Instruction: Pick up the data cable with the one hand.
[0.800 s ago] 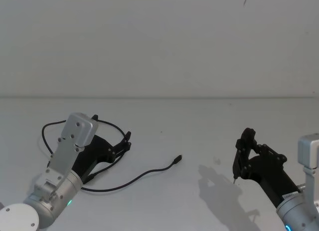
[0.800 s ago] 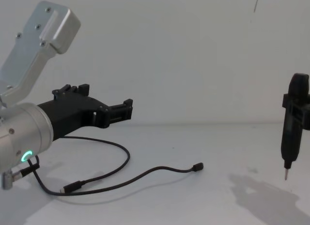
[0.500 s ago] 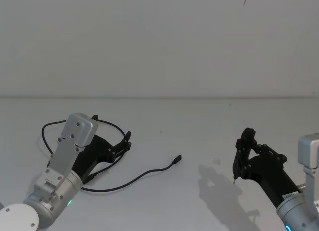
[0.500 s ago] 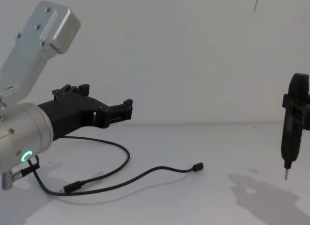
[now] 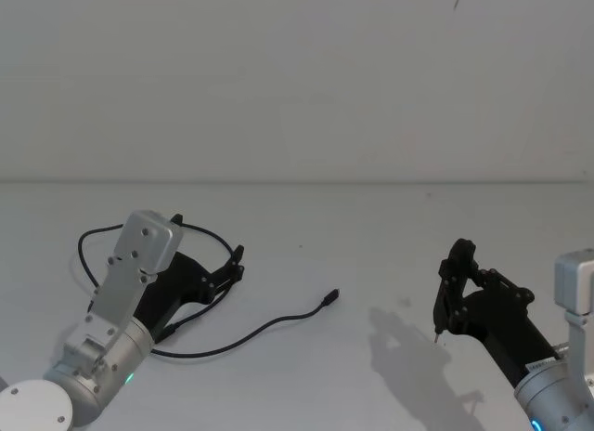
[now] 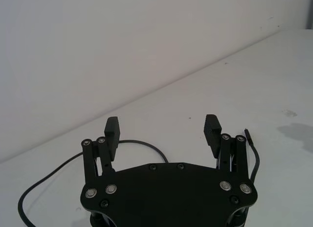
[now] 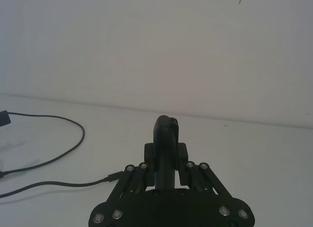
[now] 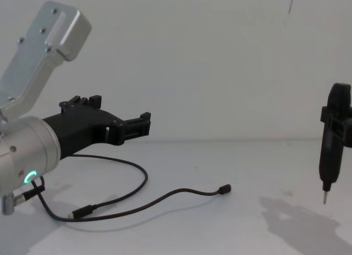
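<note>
L gripper (image 6: 164, 129): mine, black blocky fork, two flat pads spread wide, nothing btwn them. Hangs above white matte table (image 5: 371, 236), over the loop of the data cable (image 8: 165, 197), clear of it.
L wrist: silver cylinder w/ green ring (image 8: 30, 177) glowing.
Cable: thin, black, flexible, lying curvy on table. Loop sits under L gripper; free end w/ small black plug runs toward table centre.
R gripper (image 7: 166, 156): fingers pinched on slim black stick tool (image 8: 330, 150), pin tip down, well apart from cable.
</note>
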